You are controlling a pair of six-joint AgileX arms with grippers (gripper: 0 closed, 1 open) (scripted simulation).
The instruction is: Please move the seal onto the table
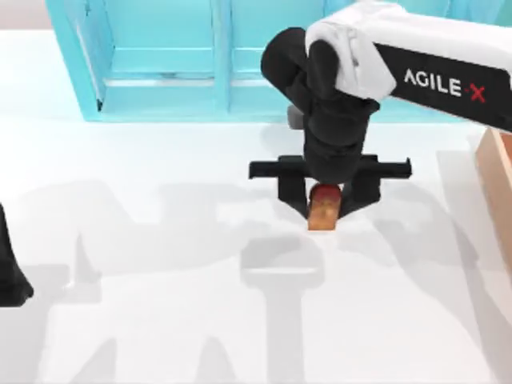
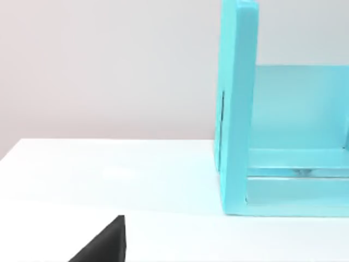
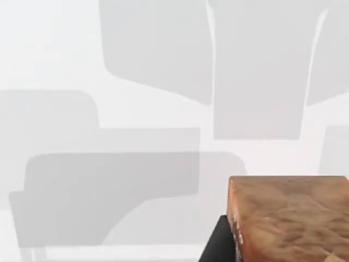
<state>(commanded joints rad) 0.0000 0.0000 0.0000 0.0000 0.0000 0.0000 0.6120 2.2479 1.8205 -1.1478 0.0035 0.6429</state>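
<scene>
Centrally, right end effector [image 1: 324, 202] clamps the seal [image 1: 323, 210] over open table [image 1: 160, 320], off the shelf [image 1: 160, 56].

Top view looks down on the table [image 1: 160, 320]; wrist views sit low, sharing it.

Seal [image 3: 289, 218] cut off by frame edge

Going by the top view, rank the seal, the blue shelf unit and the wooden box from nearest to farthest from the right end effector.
1. The seal, between the fingers of the right end effector, mid-table.
2. The blue shelf unit, along the back edge, behind the end effector.
3. The wooden box, at the table's right edge.
</scene>
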